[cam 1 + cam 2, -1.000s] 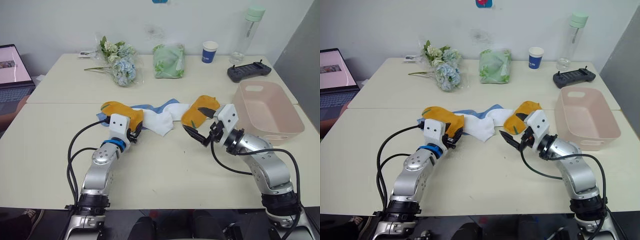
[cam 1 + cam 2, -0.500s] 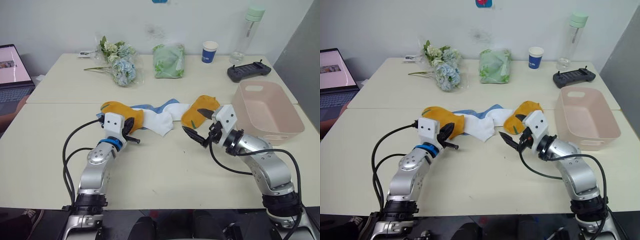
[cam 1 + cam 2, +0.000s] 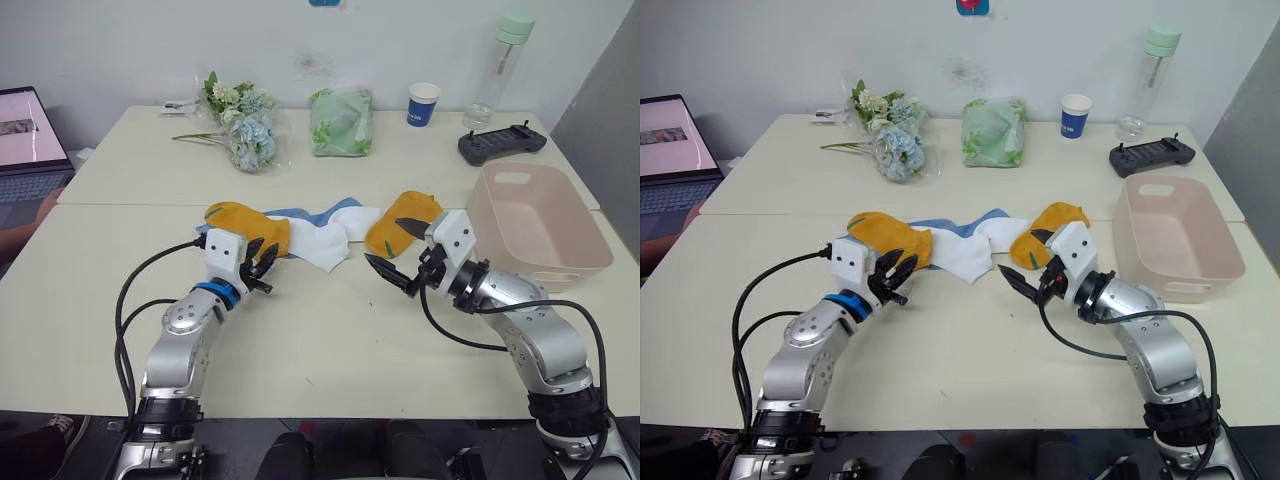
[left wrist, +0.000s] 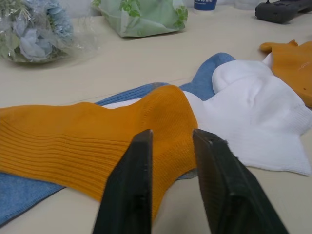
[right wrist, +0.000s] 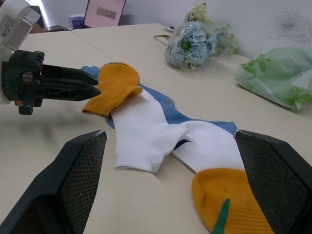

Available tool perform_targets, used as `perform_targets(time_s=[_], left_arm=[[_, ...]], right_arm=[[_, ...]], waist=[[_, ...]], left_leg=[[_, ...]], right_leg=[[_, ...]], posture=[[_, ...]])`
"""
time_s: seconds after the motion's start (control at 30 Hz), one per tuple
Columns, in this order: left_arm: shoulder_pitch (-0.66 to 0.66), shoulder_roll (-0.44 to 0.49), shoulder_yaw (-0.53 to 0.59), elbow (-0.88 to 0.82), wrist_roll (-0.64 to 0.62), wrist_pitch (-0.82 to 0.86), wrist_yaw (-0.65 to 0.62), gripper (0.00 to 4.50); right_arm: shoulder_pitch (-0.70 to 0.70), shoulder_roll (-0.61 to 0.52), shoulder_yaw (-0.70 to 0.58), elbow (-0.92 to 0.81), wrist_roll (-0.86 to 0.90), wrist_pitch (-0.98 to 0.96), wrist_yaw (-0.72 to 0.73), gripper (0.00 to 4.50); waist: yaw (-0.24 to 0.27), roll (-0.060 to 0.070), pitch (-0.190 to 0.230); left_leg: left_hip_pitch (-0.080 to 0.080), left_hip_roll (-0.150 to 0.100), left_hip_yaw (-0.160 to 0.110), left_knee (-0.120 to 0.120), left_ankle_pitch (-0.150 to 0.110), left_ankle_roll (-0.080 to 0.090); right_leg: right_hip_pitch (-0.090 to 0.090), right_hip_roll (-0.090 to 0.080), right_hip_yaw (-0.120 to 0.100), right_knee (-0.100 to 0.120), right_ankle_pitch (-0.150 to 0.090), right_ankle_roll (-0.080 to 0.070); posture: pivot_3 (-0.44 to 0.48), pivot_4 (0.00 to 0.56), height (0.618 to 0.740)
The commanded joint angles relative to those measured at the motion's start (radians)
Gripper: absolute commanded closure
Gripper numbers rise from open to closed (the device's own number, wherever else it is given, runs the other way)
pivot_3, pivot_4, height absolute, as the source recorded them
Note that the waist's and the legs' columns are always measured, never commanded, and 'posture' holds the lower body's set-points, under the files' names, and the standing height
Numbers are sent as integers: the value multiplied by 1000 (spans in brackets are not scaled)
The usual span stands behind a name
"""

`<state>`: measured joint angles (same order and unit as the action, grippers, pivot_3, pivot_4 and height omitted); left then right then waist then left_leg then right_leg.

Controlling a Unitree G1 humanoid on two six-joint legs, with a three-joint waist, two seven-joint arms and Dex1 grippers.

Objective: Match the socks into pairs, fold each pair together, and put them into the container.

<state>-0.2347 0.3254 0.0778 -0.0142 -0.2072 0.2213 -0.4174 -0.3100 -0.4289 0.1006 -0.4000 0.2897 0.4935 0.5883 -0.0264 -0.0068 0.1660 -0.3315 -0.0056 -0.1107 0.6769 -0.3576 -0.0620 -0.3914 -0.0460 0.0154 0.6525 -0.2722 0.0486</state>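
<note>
1. At the far left, beyond the bench's (image 3: 300, 340) left edge, we see a laptop (image 3: 30, 135) with its screen lit.
2. Flowers (image 3: 240, 130) in clear wrap lie near the far edge, left of centre.
3. Our left gripper (image 3: 262, 268) sits at the near rim of a yellow sock (image 3: 245, 222). Its fingers (image 4: 134, 190) stand slightly parted with nothing between them, tips just short of the sock's edge.
4. That sock lies on top of a blue sock (image 4: 24, 204), which shows under it and again behind the pile.
5. White socks (image 3: 325, 235) lie across the middle, touching the yellow one and overlapping the blue.
6. A green bundle (image 3: 340, 120) rests near the far edge.
7. A second yellow sock (image 3: 400, 220) lies at the right end of the row, touching the white.
8. Our right gripper (image 3: 398, 256) hovers just in front of it, fingers spread wide and empty.
9. A cup (image 3: 422, 103) stands by the far edge.
10. The pink container (image 3: 530, 225) sits near the right edge, beside the right arm.
11. Behind it are a black controller (image 3: 500, 142) and a bottle (image 3: 495, 70).
</note>
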Motion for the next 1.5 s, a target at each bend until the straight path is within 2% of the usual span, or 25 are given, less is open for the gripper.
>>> perform_targets(time_s=[0.03,0.2,0.23,0.4,0.87,0.9,1.07,1.33,1.5], left_arm=[[-17,-20,1,21,31,-48,44,1731],[-31,-30,-19,53,69,-62,66,212],[-37,-30,-19,62,80,-59,77,41],[-51,-28,-11,79,102,-72,105,41],[-48,-10,34,68,95,-73,122,4331],[-43,-7,42,60,89,-72,119,4494],[-29,2,73,14,39,-57,87,4494],[29,83,109,-133,-59,49,-8,4494],[44,103,112,-165,-91,84,-30,4494]], right_arm=[[15,-10,-7,-63,8,5,-2,0],[12,-11,-6,-66,6,2,2,0],[9,-12,-4,-66,9,1,7,0],[5,-18,1,-71,19,-2,27,0],[16,-16,5,-68,17,-8,31,0],[15,-17,4,-66,17,-10,32,0],[17,-16,5,-67,18,-11,30,0],[33,-10,9,-76,17,-12,23,0],[35,-2,11,-78,15,-10,16,0]], waist=[[0,0,0],[-1,0,0],[-1,0,0],[-1,0,0],[-1,0,0],[-1,0,0],[-1,0,0],[-1,0,0],[-1,0,0]], left_leg=[[0,0,0,0,0,0],[0,0,0,0,0,0],[0,0,0,0,0,0],[0,0,0,0,0,0],[0,0,0,0,0,0],[0,0,0,0,0,0],[0,0,0,0,0,0],[0,0,0,0,0,0],[0,0,0,0,0,0]], right_leg=[[0,0,0,0,0,0],[0,0,0,0,0,0],[0,0,0,0,0,0],[0,0,0,0,0,0],[0,0,0,0,0,0],[0,0,0,0,0,0],[0,0,0,0,0,0],[0,0,0,0,0,0],[0,0,0,0,0,0]], posture=[[0,150,740],[0,150,740],[0,150,740],[0,150,740],[0,150,740],[0,150,740],[0,150,740],[0,150,740],[0,150,740]])
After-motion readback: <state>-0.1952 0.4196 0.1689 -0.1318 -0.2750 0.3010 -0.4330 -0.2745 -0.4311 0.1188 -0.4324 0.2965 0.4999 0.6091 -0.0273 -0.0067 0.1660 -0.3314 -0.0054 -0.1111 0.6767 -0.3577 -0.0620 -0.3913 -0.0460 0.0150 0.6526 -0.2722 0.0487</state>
